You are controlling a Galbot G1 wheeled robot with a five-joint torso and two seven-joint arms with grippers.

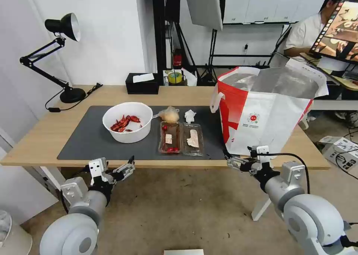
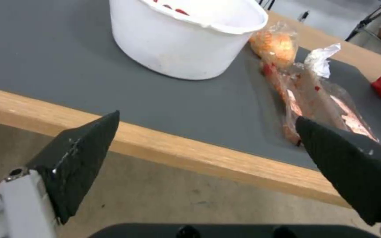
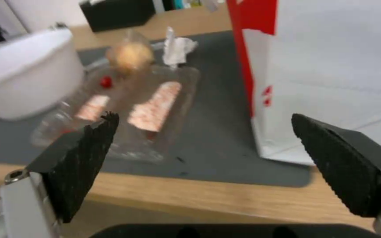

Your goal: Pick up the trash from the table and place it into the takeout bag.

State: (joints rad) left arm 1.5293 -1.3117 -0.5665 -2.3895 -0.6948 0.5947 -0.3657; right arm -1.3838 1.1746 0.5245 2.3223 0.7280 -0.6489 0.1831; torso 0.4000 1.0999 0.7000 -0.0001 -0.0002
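Head view. Table [image 1: 48, 135]: light wood, carrying a dark grey mat [image 1: 89, 137]. On the mat stood the white bowl [image 1: 128, 121] with red shells inside; just right of it the clear hinged tray [image 1: 181, 137], lying open with red scraps; behind the tray the small clear bag [image 1: 169, 114] of yellowish stuff and the crumpled tissue [image 1: 190, 115]. The takeout bag [image 1: 268, 109] stood upright at the mat's right end, mouth open, foil lining showing, its far side partly cut off by its own flaps. Black tissue box [image 1: 142, 84] and desk lamp [image 1: 56, 57] sat at the table's back edge. Left gripper [image 1: 129, 165] hung below the front edge, before the bowl; right gripper [image 1: 229, 159] hung at the front edge by the takeout bag's near corner. Finger spread was hard to judge here.

Left wrist view. Left gripper [image 2: 208, 132] was spread wide, empty, short of the table edge. The bowl's [image 2: 186, 36] rim was cut off; the tray [image 2: 322, 105] was partly hidden behind one fingertip.

Right wrist view. Right gripper [image 3: 203, 132] was likewise spread wide and empty. The tray [image 3: 146, 109] and bowl [image 3: 27, 82] were blurred; the takeout bag [image 3: 331, 72] was cropped at the frame's edge.
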